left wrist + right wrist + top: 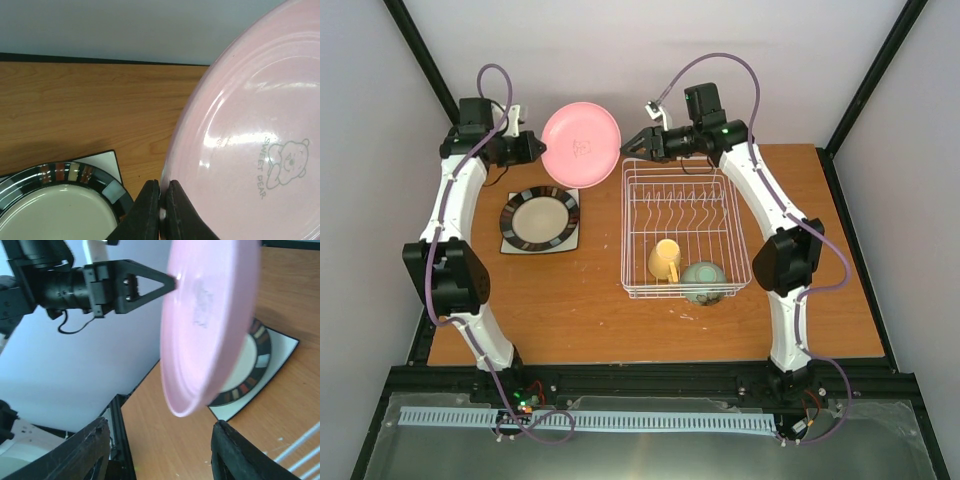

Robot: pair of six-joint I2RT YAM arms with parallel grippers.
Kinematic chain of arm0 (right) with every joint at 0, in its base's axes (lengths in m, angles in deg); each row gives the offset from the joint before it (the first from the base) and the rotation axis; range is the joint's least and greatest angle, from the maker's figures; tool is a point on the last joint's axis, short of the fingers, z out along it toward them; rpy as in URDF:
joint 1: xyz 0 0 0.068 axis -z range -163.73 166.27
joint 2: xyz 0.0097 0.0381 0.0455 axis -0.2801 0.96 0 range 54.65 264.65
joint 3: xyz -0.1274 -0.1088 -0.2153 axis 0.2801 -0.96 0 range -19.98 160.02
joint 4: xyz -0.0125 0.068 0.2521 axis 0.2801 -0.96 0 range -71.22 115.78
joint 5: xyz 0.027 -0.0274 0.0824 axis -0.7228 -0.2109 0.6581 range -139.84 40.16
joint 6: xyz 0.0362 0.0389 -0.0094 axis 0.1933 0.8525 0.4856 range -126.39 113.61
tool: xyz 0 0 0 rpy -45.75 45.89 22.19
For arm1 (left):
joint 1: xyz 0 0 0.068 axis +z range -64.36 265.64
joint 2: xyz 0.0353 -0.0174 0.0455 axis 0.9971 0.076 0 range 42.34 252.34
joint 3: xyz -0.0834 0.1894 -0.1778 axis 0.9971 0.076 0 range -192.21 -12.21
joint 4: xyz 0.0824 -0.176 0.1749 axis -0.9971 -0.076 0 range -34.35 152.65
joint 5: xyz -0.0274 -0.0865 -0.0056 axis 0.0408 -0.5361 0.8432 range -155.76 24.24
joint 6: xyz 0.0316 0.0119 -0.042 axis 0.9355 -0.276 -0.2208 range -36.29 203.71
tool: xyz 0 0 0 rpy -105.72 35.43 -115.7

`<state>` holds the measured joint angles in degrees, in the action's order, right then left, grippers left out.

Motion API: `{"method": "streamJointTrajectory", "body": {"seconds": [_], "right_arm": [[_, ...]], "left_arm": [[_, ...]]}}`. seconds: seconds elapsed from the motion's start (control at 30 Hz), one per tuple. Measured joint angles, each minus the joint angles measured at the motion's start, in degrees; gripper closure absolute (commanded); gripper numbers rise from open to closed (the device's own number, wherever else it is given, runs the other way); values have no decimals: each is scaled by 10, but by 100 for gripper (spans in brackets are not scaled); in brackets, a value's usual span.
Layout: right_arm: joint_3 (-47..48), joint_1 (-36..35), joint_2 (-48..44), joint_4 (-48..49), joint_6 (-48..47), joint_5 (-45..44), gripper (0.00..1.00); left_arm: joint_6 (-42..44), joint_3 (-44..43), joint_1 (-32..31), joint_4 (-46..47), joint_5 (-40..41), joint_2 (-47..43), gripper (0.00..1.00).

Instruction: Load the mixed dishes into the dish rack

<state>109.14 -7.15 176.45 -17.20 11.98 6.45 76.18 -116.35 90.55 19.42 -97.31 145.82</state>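
My left gripper (538, 149) is shut on the rim of the pink round plate (581, 144) and holds it up in the air at the back, left of the dish rack (682, 230); the plate fills the right of the left wrist view (250, 150). My right gripper (629, 147) is open just right of the plate, its fingers (85, 450) wide apart with the plate's edge (205, 340) in front of them. A yellow mug (666, 260) and a pale green bowl (704, 281) sit in the rack. The dark brown round plate (540, 215) lies on the cream square plate (572, 240). No teal plate shows.
The rack's row of upright tines (675, 212) runs across its far half. The black frame posts (430, 60) rise at the back corners. The wooden table's (570, 310) front edge meets a black rail.
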Motion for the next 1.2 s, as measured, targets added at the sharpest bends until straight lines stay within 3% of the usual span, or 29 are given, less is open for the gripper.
{"method": "streamJointTrajectory", "body": {"seconds": [0.33,1.07,1.13,1.2], "right_arm": [[9,-6,3,42,39,26,44],[40,-7,64,53,41,-10,42],[45,-8,68,67,51,-6,44],[46,-8,69,83,63,-1,54]], "left_arm": [[-1,-5,-7,-34,31,7,99],[-30,-17,-28,-28,0,-7,99],[-34,-17,-42,-27,-2,-7,100],[-38,-17,-60,-25,-6,-7,99]]}}
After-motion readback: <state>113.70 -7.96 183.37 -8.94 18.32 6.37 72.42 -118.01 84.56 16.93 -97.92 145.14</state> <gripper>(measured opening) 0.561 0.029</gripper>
